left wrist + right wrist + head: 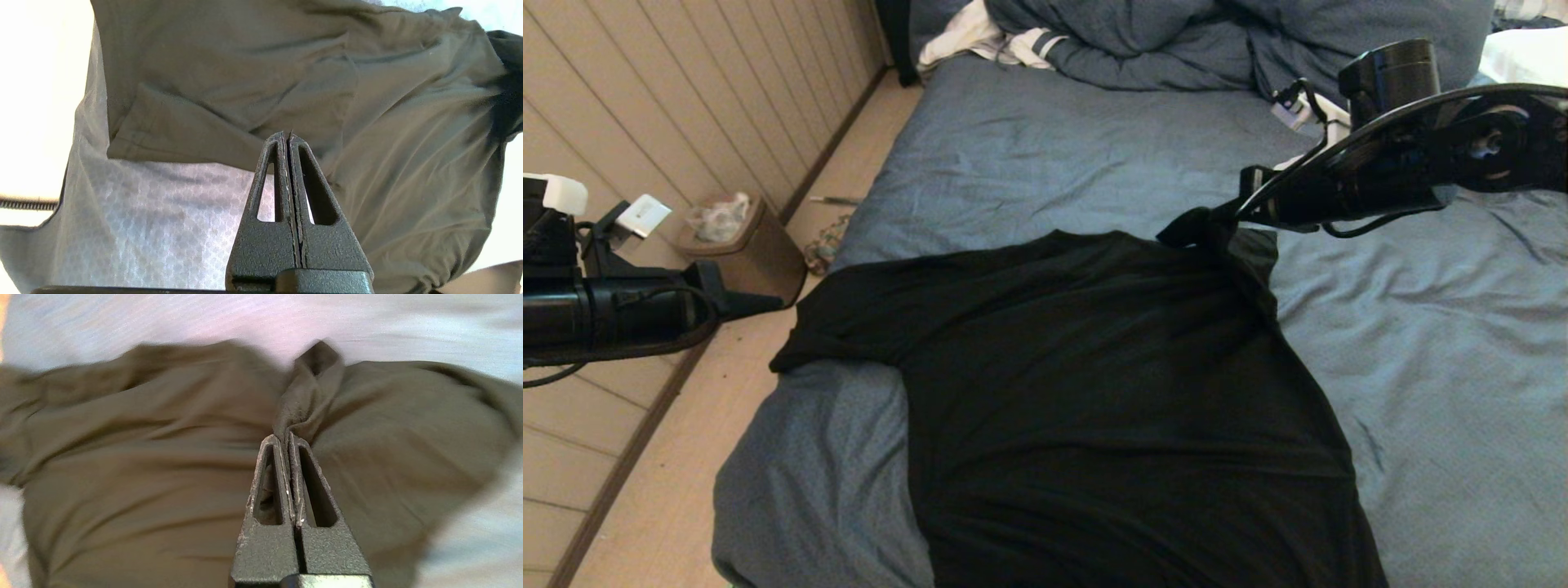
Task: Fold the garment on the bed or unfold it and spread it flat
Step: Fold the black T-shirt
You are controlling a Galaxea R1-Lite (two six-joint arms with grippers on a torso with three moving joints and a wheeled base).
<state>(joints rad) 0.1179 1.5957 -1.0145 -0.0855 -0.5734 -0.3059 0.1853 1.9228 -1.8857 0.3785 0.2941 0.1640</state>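
The black T-shirt (1094,384) lies plain side up on the slate-blue bed (1029,155), its hem toward the near edge and one sleeve reaching the bed's left side. My right gripper (1194,233) is shut on a pinch of the garment (310,375) at its far right shoulder, lifting a small peak of cloth. My left gripper (768,305) hangs shut and empty beside the bed's left edge, short of the left sleeve (175,134). The left gripper (288,136) and the right gripper (287,437) show in their own wrist views. The printed front is hidden.
A bulky blue-grey duvet (1176,41) and a white striped cloth (988,37) are heaped at the head of the bed. A white pillow (1527,53) sits far right. A brown waste bin (752,245) stands on the wooden floor by the panelled wall.
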